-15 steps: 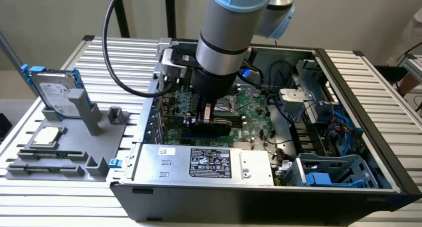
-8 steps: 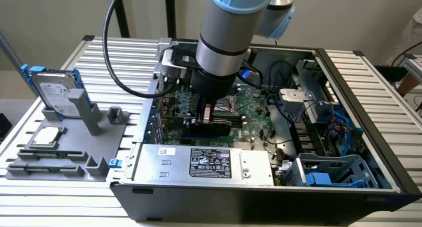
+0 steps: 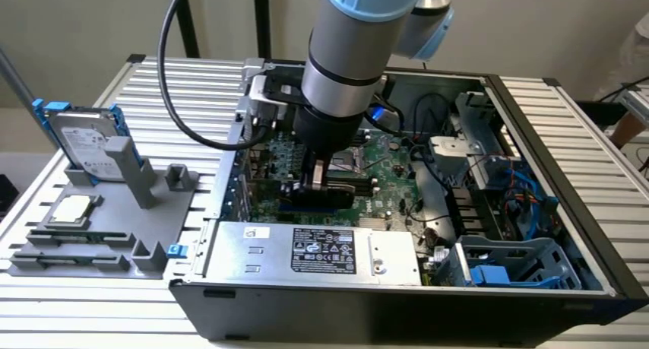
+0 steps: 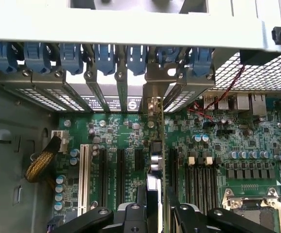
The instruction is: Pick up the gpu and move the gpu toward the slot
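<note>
My gripper (image 3: 319,183) reaches down into the open computer case (image 3: 406,303) and is shut on the gpu (image 3: 340,188), which stands on edge over the green motherboard. In the wrist view the gpu (image 4: 155,160) runs edge-on between my two black fingers (image 4: 131,216), and its silver end bracket (image 4: 152,99) sits against the rear expansion openings. A bright-blue strip, the slot (image 3: 309,205), shows directly under the card in the exterior view. I cannot tell whether the card's lower edge touches the slot.
A silver hard drive with blue rails (image 3: 87,144) and a square CPU chip (image 3: 71,210) rest on a grey fixture on the exterior view's left. The power supply (image 3: 315,250), black memory slots (image 4: 199,179), a white slot (image 4: 84,174) and blue bracket clips (image 4: 106,56) surround the card.
</note>
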`<state>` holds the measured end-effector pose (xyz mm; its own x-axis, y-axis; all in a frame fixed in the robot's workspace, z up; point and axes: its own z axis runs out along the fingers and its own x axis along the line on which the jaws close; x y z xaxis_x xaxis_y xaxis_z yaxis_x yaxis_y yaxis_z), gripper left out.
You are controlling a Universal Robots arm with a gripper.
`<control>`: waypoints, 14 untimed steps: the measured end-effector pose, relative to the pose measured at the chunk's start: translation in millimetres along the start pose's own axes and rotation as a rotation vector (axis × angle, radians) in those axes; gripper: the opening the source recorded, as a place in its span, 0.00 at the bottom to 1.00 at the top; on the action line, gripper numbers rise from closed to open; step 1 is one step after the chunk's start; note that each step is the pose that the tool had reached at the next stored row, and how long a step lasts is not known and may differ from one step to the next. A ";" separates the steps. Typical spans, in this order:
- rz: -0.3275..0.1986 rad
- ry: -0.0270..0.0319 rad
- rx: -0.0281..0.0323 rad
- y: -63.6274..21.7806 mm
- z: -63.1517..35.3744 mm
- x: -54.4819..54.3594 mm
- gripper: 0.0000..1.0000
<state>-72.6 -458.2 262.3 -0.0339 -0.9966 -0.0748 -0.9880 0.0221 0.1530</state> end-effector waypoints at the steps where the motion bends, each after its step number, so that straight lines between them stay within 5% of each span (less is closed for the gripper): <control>1: 0.000 0.0001 -0.0010 0.1 -0.7 -0.1 0.26; 14: -0.004 0.0010 -0.0017 -0.5 1.8 0.1 0.26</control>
<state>-72.4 -458.2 260.4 -0.0294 -0.9968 -0.0745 -0.9879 0.0176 0.1544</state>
